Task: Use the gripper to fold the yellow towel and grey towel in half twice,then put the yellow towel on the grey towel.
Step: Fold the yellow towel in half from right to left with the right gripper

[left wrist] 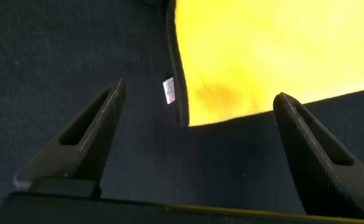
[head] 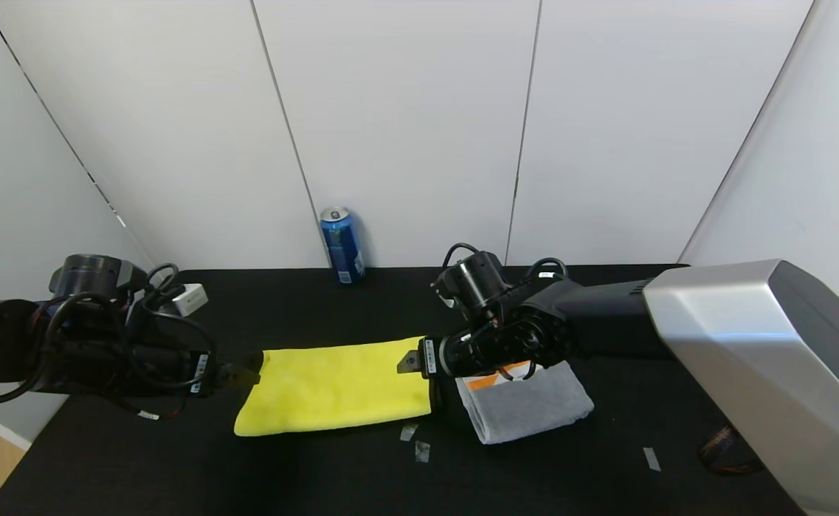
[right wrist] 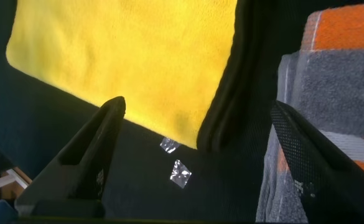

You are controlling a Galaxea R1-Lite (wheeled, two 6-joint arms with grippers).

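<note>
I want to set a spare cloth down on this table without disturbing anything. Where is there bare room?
Bare black tabletop lies in front of the bright yellow plush towel, and more behind it toward the blue drink can. The middle is crowded: left gripper and right gripper flank the yellow towel, with the folded grey terry towel just beyond.

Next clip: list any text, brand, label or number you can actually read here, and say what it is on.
Nothing can be read.
blue can: print on its side, too small to read.
yellow towel: small white tag at its edge, marks blurred.
left gripper and right gripper: white wrist stickers, too small.
grey towel: only an orange and white band, no words.
</note>
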